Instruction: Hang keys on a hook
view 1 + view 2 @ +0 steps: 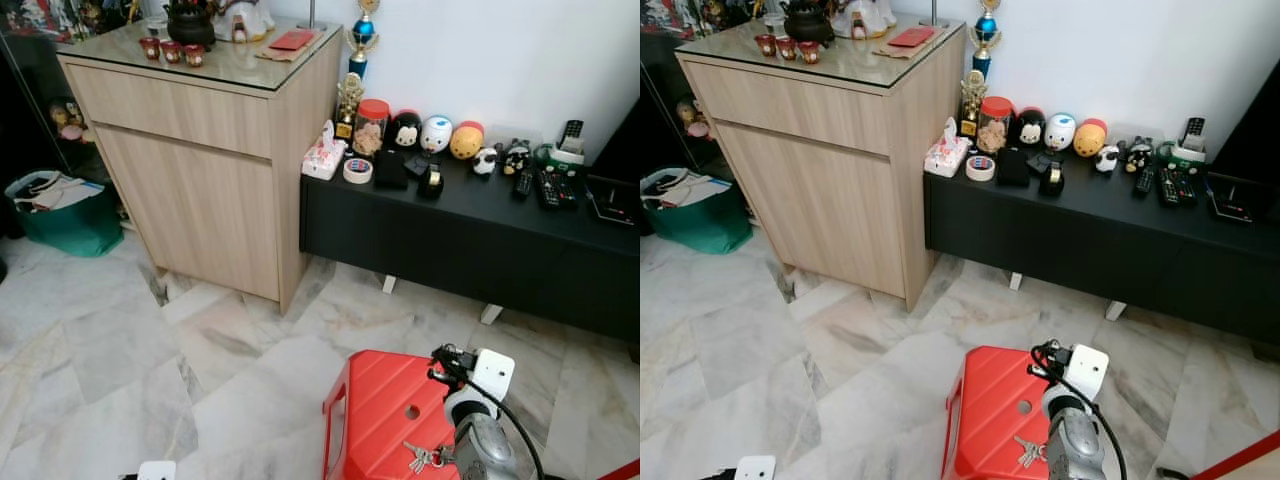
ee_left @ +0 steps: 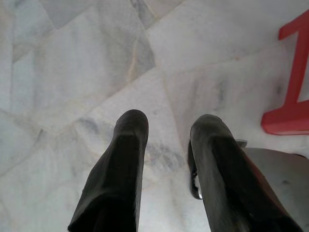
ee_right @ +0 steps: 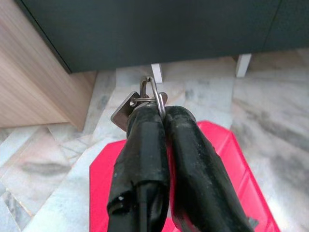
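Observation:
A bunch of silver keys (image 3: pixel 145 99) on a metal ring is pinched between the tips of my right gripper (image 3: pixel 161 113), which is shut on it. From the head views other keys (image 1: pixel 425 458) lie beside my right arm (image 1: pixel 480 420), on a red plastic stool (image 1: pixel 385 405). My left gripper (image 2: pixel 166 128) hangs low over the marble floor, its two black fingers (image 2: pixel 128 145) apart with nothing between them. A leg of the red stool (image 2: pixel 289 116) stands close beside it.
A tall wooden cabinet (image 1: pixel 200 150) stands at the left against the wall. A low black bench (image 1: pixel 470 235) runs to the right, with figurines, a tissue pack, tape and remotes on top. A green bag (image 1: pixel 65 215) sits at the far left. Marble floor (image 1: pixel 150 350) lies open ahead.

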You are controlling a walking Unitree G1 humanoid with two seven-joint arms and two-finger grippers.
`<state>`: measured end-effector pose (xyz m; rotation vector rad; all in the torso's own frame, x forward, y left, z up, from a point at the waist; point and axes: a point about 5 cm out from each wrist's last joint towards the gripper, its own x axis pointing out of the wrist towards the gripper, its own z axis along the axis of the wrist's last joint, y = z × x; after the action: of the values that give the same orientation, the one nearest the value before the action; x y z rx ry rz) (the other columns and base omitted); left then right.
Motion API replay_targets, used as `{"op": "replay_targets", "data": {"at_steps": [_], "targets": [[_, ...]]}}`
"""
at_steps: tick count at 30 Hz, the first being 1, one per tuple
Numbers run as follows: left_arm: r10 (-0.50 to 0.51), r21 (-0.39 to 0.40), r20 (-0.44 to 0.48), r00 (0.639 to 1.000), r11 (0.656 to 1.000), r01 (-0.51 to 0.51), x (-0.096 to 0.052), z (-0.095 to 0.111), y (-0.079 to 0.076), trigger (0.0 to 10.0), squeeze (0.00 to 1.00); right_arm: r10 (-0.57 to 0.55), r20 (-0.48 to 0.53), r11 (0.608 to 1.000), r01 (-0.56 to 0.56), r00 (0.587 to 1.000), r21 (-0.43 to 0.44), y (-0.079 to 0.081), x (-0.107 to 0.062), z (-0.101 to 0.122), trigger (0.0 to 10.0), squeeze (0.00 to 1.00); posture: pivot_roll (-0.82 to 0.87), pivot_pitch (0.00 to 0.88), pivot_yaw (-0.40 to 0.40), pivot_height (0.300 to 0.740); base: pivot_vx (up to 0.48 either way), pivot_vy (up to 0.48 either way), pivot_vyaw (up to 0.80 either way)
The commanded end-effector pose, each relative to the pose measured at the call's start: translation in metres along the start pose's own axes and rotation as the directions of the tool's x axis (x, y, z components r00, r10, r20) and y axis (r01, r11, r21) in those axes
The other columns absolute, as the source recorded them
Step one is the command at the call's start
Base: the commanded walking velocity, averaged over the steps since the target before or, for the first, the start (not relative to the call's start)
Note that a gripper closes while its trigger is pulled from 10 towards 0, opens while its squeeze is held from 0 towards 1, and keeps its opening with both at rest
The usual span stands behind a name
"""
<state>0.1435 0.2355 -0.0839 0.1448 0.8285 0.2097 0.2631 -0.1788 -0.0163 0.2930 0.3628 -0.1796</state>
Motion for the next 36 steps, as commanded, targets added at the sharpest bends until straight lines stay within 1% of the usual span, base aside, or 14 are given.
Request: {"op": "replay_targets", "data": {"at_steps": [1,7,10,14,22,31,36], "targets": [[0.002,-0.013,-0.005,1.000,1.000,-0.002,0.001,0.001,0.000,10.0,0.00,0.010,0.026,1.000,-0.010,1.000,-0.019,-0.001,0.003,0.007,10.0,0.00,0.09,0.000,-0.083,0.740,-0.307,0.000,0.00],[0.008,-0.016,-0.013,1.000,1.000,-0.008,0.003,0.004,0.004,10.0,0.00,0.006,0.022,1.000,-0.006,1.000,-0.004,0.003,0.005,0.007,10.0,0.00,0.10,0.000,-0.094,0.740,-0.322,0.000,0.00],[0.014,-0.010,-0.030,0.999,1.000,-0.014,0.001,-0.001,0.009,10.0,0.00,0.004,0.021,1.000,-0.004,1.000,0.006,0.006,0.005,0.007,10.0,0.00,0.08,0.000,-0.090,0.740,-0.328,0.000,0.00],[0.019,-0.014,-0.054,0.998,1.000,-0.020,-0.001,-0.006,0.013,10.0,0.00,0.016,0.037,1.000,-0.016,0.999,-0.002,0.010,0.007,0.011,10.0,0.00,0.07,0.000,-0.087,0.740,-0.348,0.000,0.00],[0.023,-0.024,-0.073,0.997,0.999,-0.025,-0.001,-0.008,0.015,10.0,0.00,-0.004,0.041,1.000,0.004,0.999,-0.012,0.004,0.008,0.014,10.0,0.00,0.08,0.000,-0.091,0.740,-0.364,0.000,0.00],[0.015,-0.024,-0.091,0.996,1.000,-0.017,-0.001,-0.011,0.014,10.0,0.00,-0.003,0.032,1.000,0.003,0.999,-0.011,0.006,0.006,0.011,10.0,0.00,0.08,0.000,-0.091,0.740,-0.358,0.000,0.00],[0.015,-0.022,-0.098,0.995,1.000,-0.017,-0.002,-0.013,0.014,10.0,0.00,-0.003,0.030,1.000,0.003,1.000,-0.011,0.007,0.006,0.010,10.0,0.00,0.08,0.000,-0.092,0.740,0.000,0.000,0.00]]}}
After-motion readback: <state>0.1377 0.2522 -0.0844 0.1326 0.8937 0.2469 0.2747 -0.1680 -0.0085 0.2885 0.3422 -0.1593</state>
